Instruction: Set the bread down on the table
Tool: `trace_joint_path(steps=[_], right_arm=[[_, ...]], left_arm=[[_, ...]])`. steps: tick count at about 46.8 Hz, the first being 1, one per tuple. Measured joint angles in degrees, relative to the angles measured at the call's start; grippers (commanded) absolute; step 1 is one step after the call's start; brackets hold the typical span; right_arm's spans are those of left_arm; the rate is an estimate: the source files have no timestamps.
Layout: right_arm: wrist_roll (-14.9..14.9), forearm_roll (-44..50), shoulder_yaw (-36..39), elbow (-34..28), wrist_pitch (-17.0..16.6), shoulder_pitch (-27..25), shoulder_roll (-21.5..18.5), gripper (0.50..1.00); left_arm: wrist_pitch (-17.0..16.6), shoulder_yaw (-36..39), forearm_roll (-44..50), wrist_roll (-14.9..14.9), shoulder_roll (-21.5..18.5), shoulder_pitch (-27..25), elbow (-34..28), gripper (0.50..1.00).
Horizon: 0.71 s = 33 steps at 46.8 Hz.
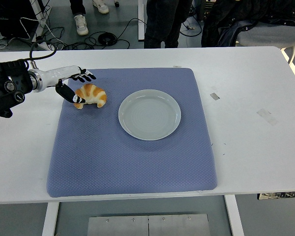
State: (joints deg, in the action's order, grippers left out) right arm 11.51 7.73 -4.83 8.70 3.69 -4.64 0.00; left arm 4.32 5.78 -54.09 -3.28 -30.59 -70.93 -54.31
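Observation:
A golden croissant (91,95) lies on the blue mat (132,162), left of the white plate (149,114). My left hand (74,86) is at the croissant's left end with its fingers spread open. The thumb tip still touches or nearly touches the bread's left end, while the other fingers (84,76) point away above it. The plate holds nothing. My right arm is out of view.
The white table (255,88) extends well beyond the mat on the right and left. Small tape marks (214,96) lie on the right part. People's legs and cables show on the floor beyond the far edge.

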Motion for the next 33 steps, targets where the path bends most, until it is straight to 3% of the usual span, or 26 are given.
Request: trace_joint_path(steps=[9,15,21,33], right_arm=[[0.0,0.0,0.0,0.0,0.0,0.01,0.0,1.0],[0.0,0.0,0.0,0.0,0.0,-0.01,0.0,1.0],[0.01,0.0,0.0,0.0,0.0,0.01,0.0,1.0],[0.01,0.0,0.0,0.0,0.0,-0.01,0.0,1.0]], left_arm=[[0.0,-0.27,0.12,-0.07,-0.3,0.08,0.0,0.957],[0.13,-1.2,1.39,-0.06,-1.08,0.07,0.0,0.933],[0.73,-3.34,7.95,-0.1,-4.28,-0.56,0.06,0.931],[5.49,-9.03,11.92,-2.6,-8.0,-0.78,0.19,0.931]])
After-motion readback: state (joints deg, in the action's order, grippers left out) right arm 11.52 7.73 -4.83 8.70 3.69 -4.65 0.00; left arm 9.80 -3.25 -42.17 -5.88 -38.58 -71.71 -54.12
